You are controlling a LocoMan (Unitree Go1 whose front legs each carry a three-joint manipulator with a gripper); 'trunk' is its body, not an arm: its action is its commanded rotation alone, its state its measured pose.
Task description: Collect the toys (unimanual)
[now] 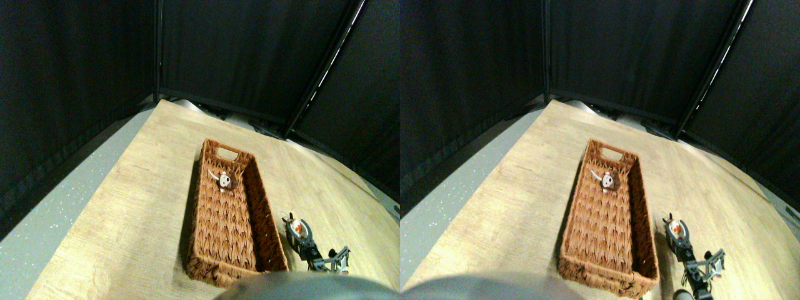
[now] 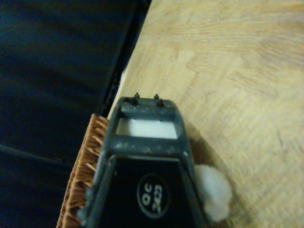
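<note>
A long brown wicker basket (image 1: 228,215) lies on the wooden floor. Inside it, near the far end by the handle hole, rests a white plush toy (image 1: 225,180) with dark brown parts. Just right of the basket's near half is my right gripper (image 1: 299,229), low over the floor and shut on a white-and-orange toy (image 1: 300,230). In the wrist view, white fluff of that toy (image 2: 213,192) bulges out beside the dark jaw frame, and the basket's woven rim (image 2: 83,175) runs along the jaw's other side. No other toys show.
Black curtains (image 1: 250,56) close off the back and sides. A grey speckled floor strip (image 1: 56,206) borders the wooden board (image 1: 137,200) on the left. Open wood lies left of the basket and to the gripper's far right.
</note>
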